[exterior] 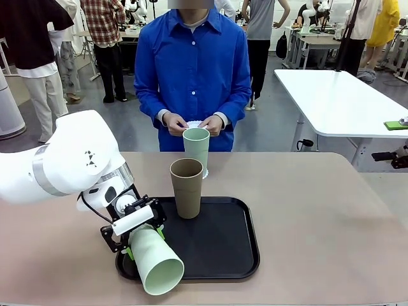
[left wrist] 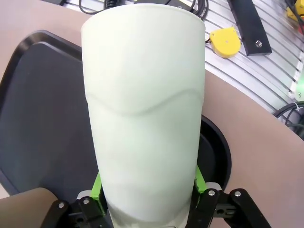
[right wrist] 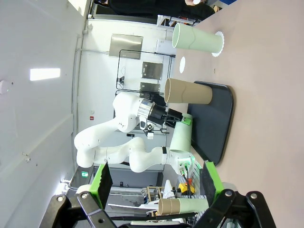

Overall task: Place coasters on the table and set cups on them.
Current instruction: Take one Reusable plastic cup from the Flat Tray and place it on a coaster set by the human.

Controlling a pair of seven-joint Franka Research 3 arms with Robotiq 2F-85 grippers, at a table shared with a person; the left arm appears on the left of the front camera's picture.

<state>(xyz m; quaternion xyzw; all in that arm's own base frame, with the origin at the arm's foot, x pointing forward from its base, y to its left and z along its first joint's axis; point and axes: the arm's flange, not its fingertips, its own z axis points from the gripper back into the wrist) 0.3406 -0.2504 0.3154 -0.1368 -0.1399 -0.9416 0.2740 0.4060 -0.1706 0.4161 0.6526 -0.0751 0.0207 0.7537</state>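
Pads of the left gripper point(exterior: 144, 243) are clamping a mint cup point(exterior: 155, 261) near its base, low and left in the front view. The cup is tilting mouth-first toward the camera over the near left corner of the black tray point(exterior: 223, 248). The left wrist view is adding what the front one hides: green pads pressing both sides of the cup's wall. The cup itself is blocking most of that frame, with a yellow tape measure point(left wrist: 227, 42) at upper right.

The right wrist view, rolled sideways, is showing the right gripper point(right wrist: 156, 179) along the bottom edge, its fingers standing apart with nothing between them.

At mid-frame in the front view a brown cup point(exterior: 186, 187) is standing upright on the tray, partly covering a second mint cup point(exterior: 196, 150). That cup is resting on a coaster point(exterior: 205, 172) at the far edge of the table point(exterior: 319, 217). Just behind it, the person's hands point(exterior: 175, 122) are holding something white and lacy point(exterior: 193, 122), probably another coaster.
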